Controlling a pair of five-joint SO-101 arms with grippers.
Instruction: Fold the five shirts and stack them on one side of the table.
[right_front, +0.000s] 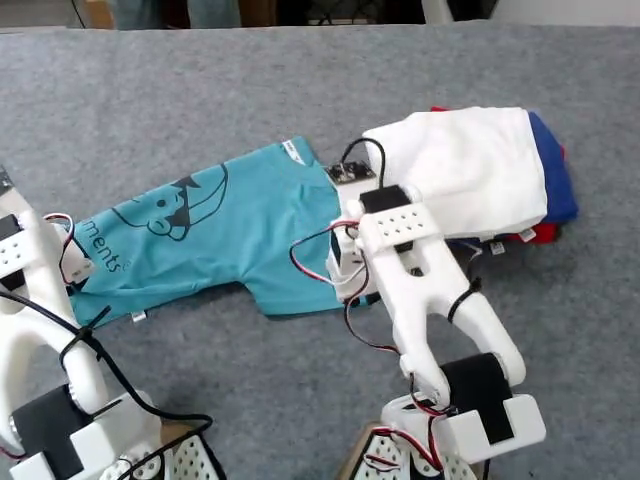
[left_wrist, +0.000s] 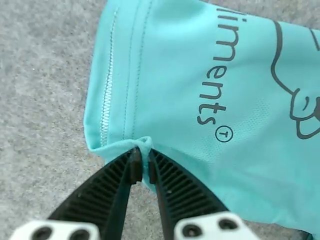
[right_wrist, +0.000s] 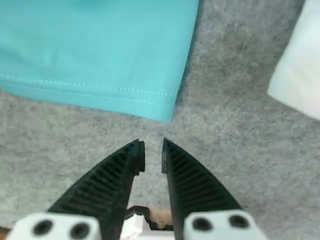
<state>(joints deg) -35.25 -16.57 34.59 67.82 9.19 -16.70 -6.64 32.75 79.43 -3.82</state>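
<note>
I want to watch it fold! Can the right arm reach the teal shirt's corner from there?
Probably yes. The right end effector hovers slightly open, just short of a corner of the teal shirt. Only bare grey table lies between them, and nothing is blocking.

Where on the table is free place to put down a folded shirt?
The far strip of table beyond the teal shirt is bare, as is the near patch between left arm and right arm. It is crowded between the teal shirt and the folded stack, where the right gripper hangs.
</note>
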